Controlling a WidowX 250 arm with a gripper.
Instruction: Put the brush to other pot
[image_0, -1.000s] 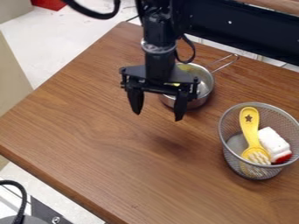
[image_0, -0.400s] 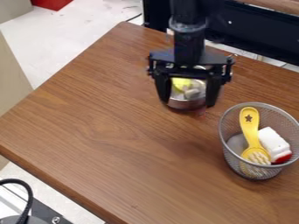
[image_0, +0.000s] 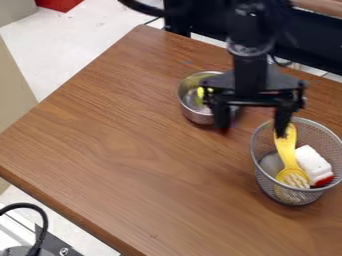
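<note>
In the camera view, the arm (image_0: 250, 72) comes in from the top edge, and the gripper (image_0: 252, 132) hangs over the right half of the wooden table (image_0: 133, 160), between the metal pot and the wire mesh basket. Its jaws stand wide apart with nothing held between them. One finger hangs just beside the pot (image_0: 198, 117), overlapping its right side in this view; the other is above the far side of the basket (image_0: 264, 181), its tip in front of the brush's handle end. Whether either finger touches anything, I cannot tell. The yellow brush (image_0: 288, 152) is inside the basket, leaning at a slant, with its handle toward the far rim and its pale bristles low at the near side. Right beside it in the basket lies a white item (image_0: 311, 161) with a red end. The pot sits farther back, to the left of the basket and apart from it, with something yellow (image_0: 200, 93) inside. A black cable (image_0: 44, 220) curves at the lower left, and a red object (image_0: 59, 4) lies on the pale floor (image_0: 100, 30) at the upper left.
</note>
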